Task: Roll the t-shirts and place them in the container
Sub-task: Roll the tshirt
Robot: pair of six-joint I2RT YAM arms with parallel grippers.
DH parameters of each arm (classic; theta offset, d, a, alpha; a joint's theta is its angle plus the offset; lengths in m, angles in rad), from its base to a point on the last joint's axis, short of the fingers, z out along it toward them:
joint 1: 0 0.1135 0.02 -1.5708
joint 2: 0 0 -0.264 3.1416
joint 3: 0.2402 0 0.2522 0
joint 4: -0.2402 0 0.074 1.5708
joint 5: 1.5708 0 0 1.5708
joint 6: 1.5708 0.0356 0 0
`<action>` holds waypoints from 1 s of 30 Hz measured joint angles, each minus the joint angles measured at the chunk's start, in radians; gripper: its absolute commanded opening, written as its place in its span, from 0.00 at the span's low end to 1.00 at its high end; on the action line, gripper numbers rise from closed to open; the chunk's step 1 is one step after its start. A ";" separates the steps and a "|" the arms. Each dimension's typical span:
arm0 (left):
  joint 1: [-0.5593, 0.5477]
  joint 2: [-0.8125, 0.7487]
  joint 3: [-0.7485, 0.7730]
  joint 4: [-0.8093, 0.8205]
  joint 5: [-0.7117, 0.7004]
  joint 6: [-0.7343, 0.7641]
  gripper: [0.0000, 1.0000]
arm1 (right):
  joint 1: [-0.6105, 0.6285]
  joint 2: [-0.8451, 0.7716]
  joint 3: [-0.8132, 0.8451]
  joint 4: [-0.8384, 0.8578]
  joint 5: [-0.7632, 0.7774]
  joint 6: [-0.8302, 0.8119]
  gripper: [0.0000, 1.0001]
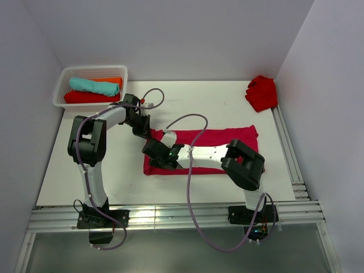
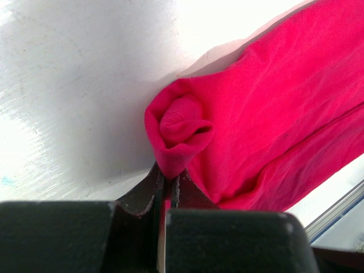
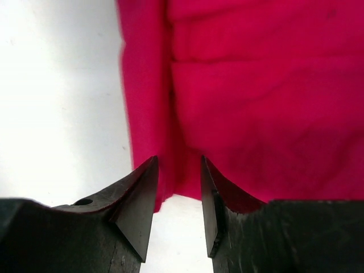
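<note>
Crimson t-shirt [image 1: 227, 138] flat on white table [image 1: 128, 183] | pale walls [image 1: 170, 34] | left fingers [image 2: 143, 194] clamped on it | right fingers [image 3: 136, 199] apart

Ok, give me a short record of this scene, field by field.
Crimson shirt: long folded strip on the table, left corner curled up
Left hand: shut, pinching the curled corner
Right hand: open, over the strip's edge
Basket: teal roll, orange roll, red roll
Red shirt: crumpled, far right corner
</note>
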 measured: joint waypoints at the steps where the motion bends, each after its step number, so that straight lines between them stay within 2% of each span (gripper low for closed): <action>1: 0.000 0.000 0.000 0.000 0.000 0.000 0.00 | 0.000 0.000 0.025 -0.026 0.011 -0.007 0.43; 7: 0.000 0.000 0.000 0.000 -0.001 0.000 0.00 | -0.008 0.045 0.247 -0.124 0.066 -0.061 0.41; 15: 0.000 0.000 0.002 -0.002 -0.003 0.000 0.00 | -0.039 0.253 0.480 -0.208 0.094 -0.120 0.40; 20: 0.000 0.000 0.002 -0.002 -0.003 0.000 0.00 | -0.046 0.337 0.548 -0.289 0.119 -0.134 0.41; 30: 0.000 0.000 0.002 -0.002 -0.003 0.000 0.00 | -0.046 0.352 0.614 -0.362 0.162 -0.150 0.42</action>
